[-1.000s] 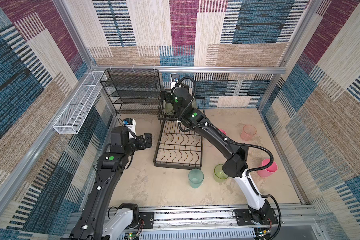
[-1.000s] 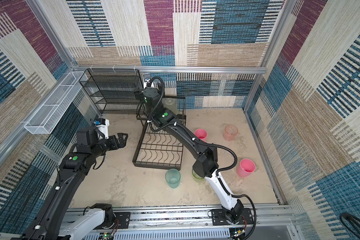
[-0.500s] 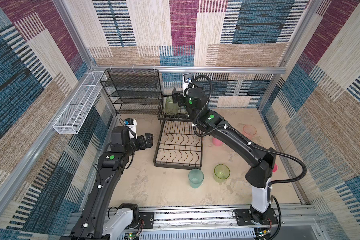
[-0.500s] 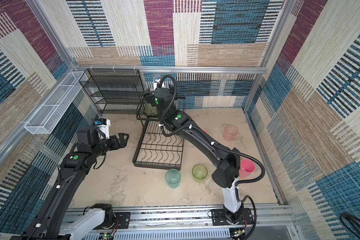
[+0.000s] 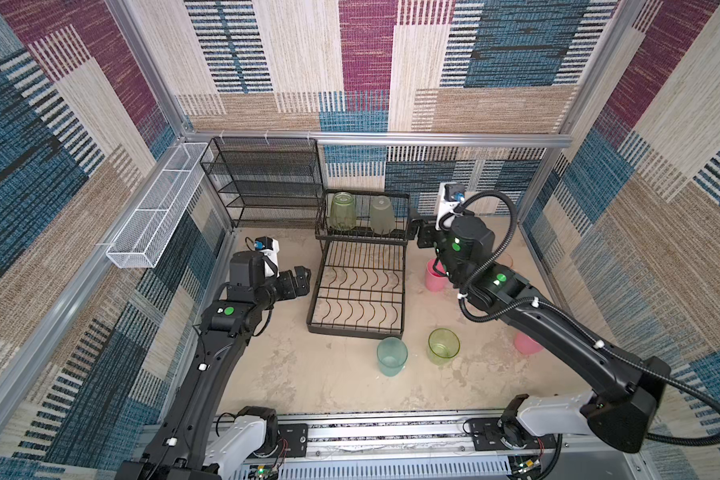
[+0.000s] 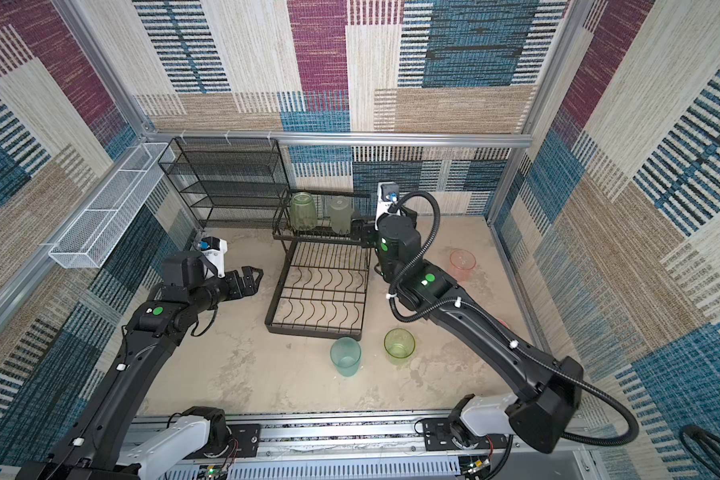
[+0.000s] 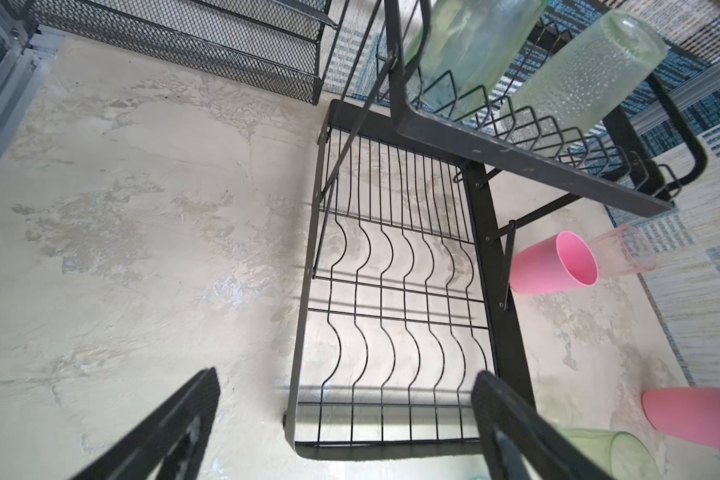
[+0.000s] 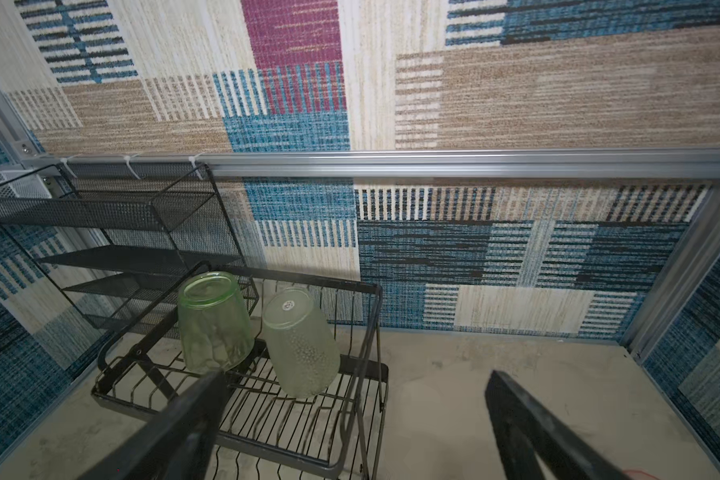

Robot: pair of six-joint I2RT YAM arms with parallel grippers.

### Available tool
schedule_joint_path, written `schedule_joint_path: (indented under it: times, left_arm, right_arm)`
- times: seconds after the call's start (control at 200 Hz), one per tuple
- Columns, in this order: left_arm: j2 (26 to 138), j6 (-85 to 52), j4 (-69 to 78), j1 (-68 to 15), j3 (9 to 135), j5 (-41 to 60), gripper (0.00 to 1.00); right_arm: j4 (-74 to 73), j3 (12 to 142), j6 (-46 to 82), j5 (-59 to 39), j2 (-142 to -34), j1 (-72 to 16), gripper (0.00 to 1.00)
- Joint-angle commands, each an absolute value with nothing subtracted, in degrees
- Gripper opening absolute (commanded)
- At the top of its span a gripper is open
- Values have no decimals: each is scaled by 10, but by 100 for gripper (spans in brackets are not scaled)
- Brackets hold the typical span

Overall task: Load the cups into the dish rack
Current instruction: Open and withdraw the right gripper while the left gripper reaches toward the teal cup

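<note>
While two green cups (image 5: pixel 342 210) sit upturned on the dish rack's (image 5: pixel 354 331) raised shelf (image 5: pixel 362 237), a teal cup (image 5: pixel 391 355) stands upright on the table just before it. It is likely light, slick plastic, best pinched across the rim. My left gripper (image 5: pixel 304 281) and right gripper (image 5: pixel 416 235) both gape empty.

black dish rack (image 5: pixel 354 331); ribbed green cup (image 5: pixel 343 211); teal cup (image 5: pixel 391 357); pink cup (image 5: pixel 433 279)
</note>
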State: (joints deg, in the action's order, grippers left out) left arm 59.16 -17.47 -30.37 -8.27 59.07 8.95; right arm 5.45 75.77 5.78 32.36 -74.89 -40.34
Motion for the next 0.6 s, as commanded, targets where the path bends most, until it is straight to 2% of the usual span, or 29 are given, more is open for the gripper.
schedule_joint_path:
  times: [0.0,0.225,0.431,0.596]
  left_arm:
    - [599,-192,-318,-113,600,44,96]
    - [622,-206,-415,-226,652,-102,92]
    - [612,-295,-497,-239,650,-67,84]
    - [616,-385,-523,-245,636,21,73]
  right_arm:
    - [97,695,143,291,-691,-384,99]
    - [154,606,212,262,-611,-346,99]
    - [176,559,259,170,-588,-282,95]
    - [194,541,274,139,-592,-267,92]
